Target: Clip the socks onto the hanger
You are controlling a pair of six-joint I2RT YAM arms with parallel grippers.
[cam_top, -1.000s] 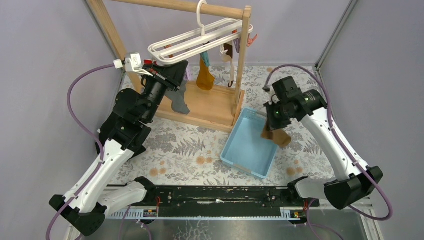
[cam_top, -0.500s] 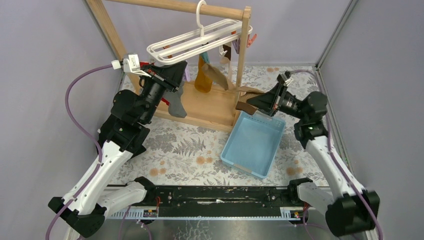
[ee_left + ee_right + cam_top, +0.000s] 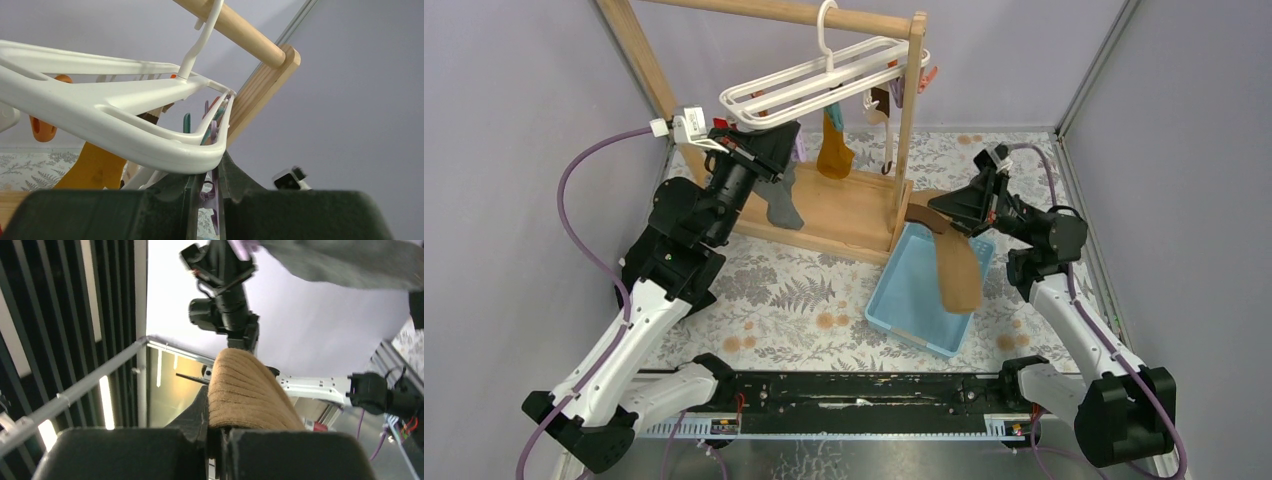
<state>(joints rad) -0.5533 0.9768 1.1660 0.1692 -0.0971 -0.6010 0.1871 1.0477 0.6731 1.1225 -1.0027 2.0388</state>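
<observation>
The white hanger (image 3: 824, 78) hangs by its hook from the wooden rail. My left gripper (image 3: 769, 143) is right under its left end, shut on a purple dangling clip (image 3: 214, 192) just below the frame's bar (image 3: 125, 132). My right gripper (image 3: 956, 205) is raised beside the stand's right post, pointing left, and is shut on a brown sock (image 3: 959, 272). The sock droops from the jaws over the blue bin, darker near the gripper and lighter tan below. In the right wrist view the ribbed tan sock (image 3: 245, 395) arches out of the shut gripper (image 3: 217, 407). I cannot tell whether a second brown sock is held with it.
The wooden rail stand (image 3: 844, 215) stands at the back. A mustard sock (image 3: 834, 155) and a grey sock (image 3: 781, 205) hang from clips. A blue bin (image 3: 904, 300) lies to the right of centre on the fern-patterned cloth. Walls close in on both sides.
My right gripper rose from over the bin and swung towards the stand's right post. The sock flew out sideways, then dropped to hang over the bin. My left gripper stayed at the clip.
</observation>
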